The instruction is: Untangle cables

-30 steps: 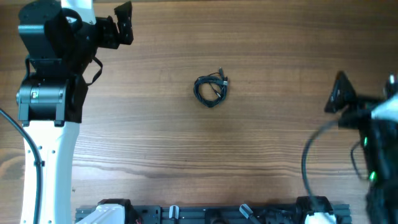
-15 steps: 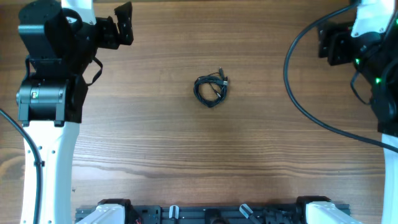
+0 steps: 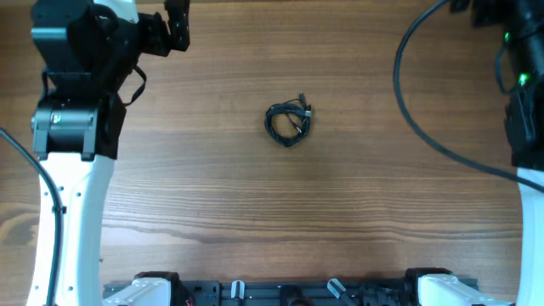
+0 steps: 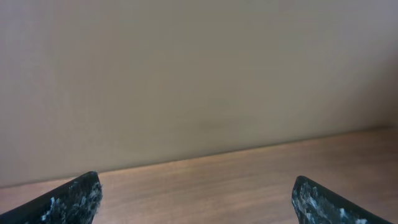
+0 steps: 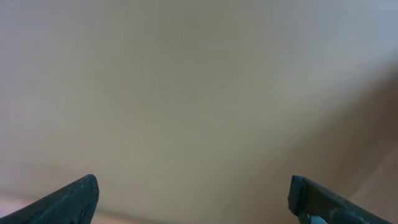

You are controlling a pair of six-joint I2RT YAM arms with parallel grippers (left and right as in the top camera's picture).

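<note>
The cables point(image 3: 289, 123) lie as one small coiled bundle of thin black wire on the wooden desk point(image 3: 340, 212). Small connector plugs stick out at the bundle's far right edge. How many separate wires make up the coil cannot be told.

**Position relative to the pincers**
- Nothing touches the bundle.
- The left pincer point(image 4: 199, 202) is well apart from the bundle, to its far left, at the desk's far edge.
- The right pincer point(image 5: 199, 199) is also well apart from the bundle, to its far right. In the overhead view it runs off the top edge.

**Pincer state**
- Left pincer: jaws spread wide, nothing between them. In the left wrist view its fingertips point(image 4: 74, 199) sit at the two bottom corners, with a strip of desk and a plain beige wall ahead.
- Right pincer: jaws spread wide, nothing between them. In the right wrist view its fingertips point(image 5: 68, 199) sit at the two bottom corners, with only a plain beige surface ahead.

**Count**
- Cable bundles: one.
- Arms: two, the left arm point(image 3: 72, 102) and the right arm point(image 3: 527, 102), one on each side of the bundle.
- Pincers: two, each with two fingers.
- A thick black arm cable point(image 3: 425, 127) loops over the desk to the right of the bundle.
- One black mounting rail point(image 3: 289, 293) runs along the desk edge nearest the arm bases, on the near side of the bundle.
</note>
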